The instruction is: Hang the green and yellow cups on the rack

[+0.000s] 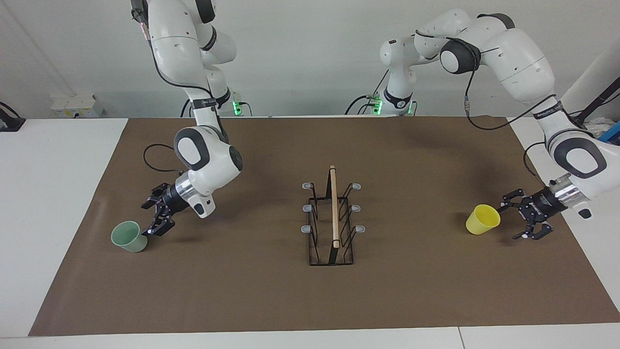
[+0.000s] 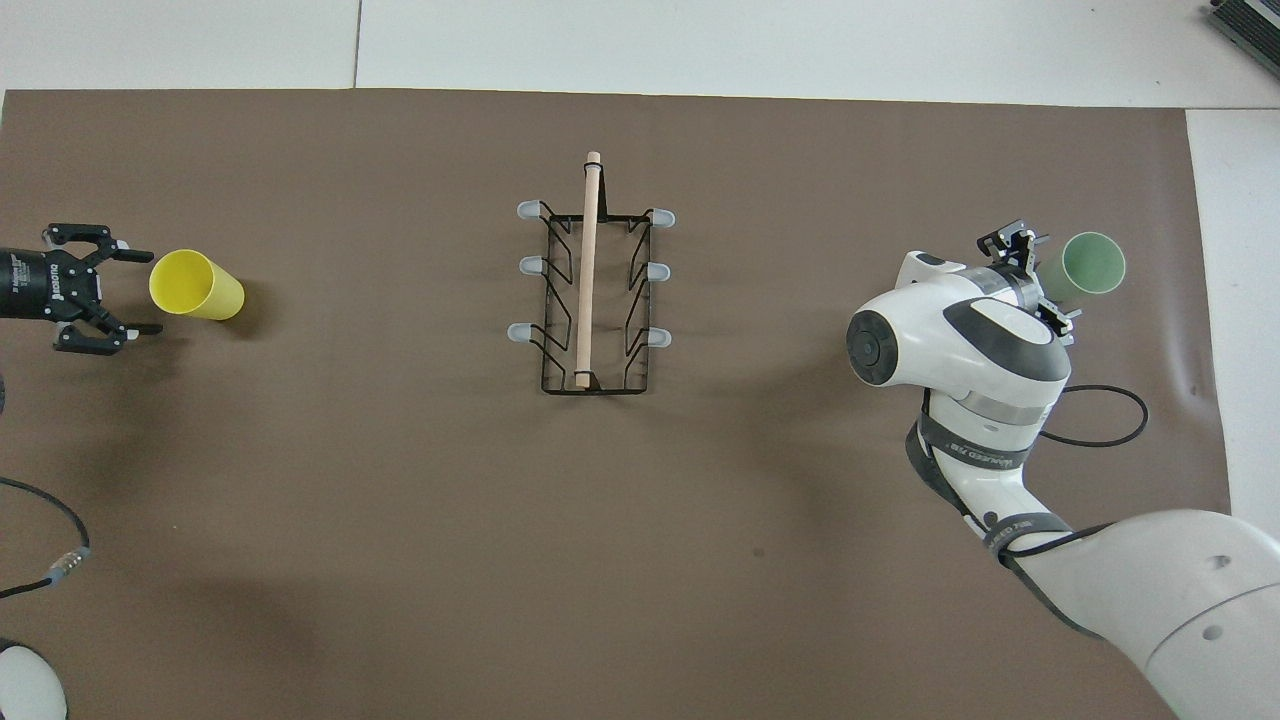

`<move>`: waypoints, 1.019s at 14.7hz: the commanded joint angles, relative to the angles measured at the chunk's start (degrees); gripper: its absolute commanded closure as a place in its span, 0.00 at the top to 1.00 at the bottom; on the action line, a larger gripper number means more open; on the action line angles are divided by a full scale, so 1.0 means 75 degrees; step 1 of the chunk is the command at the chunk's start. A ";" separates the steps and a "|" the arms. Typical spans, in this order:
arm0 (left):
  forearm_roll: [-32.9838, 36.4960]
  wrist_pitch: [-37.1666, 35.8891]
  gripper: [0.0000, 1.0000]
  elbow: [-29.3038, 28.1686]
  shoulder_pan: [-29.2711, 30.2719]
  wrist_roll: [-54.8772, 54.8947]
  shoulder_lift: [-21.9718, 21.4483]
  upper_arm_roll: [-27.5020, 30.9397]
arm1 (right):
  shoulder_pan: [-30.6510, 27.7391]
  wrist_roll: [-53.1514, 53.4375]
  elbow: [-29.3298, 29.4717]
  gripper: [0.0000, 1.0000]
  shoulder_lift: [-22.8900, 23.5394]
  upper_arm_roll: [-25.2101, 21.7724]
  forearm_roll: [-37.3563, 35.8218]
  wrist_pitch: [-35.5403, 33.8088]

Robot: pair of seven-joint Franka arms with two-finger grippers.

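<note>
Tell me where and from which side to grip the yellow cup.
Grip the yellow cup across its rim, one finger inside the mouth, one outside. It stands upright with the open mouth facing up, and the left end effector sits open beside it, so probably come down from the left arm's end of the table.

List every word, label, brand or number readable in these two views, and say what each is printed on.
"ROBOTIQ": white lettering on the body of the left gripper, sideways in the overhead view, only just readable.
White lettering on the black band around the right arm's wrist: too small to read.
White lettering on the black wrist bands in the facing view: too blurred to read.
Green cup, yellow cup, rack: no text.
</note>
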 commanded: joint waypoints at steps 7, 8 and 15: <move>-0.2106 0.1229 1.00 -0.2660 -0.0552 0.0582 -0.1131 0.0073 | -0.0482 0.1599 -0.0807 1.00 0.0090 0.0027 -0.1772 0.0765; -0.2316 0.1252 1.00 -0.2672 -0.0587 0.0594 -0.1155 0.0062 | -0.0575 0.1764 -0.0924 1.00 0.0067 0.0027 -0.1972 0.0800; -0.2669 0.1568 1.00 -0.2626 -0.0892 0.0875 -0.1097 0.0062 | -0.0845 0.2748 -0.1463 1.00 -0.0038 0.0027 -0.3342 0.1093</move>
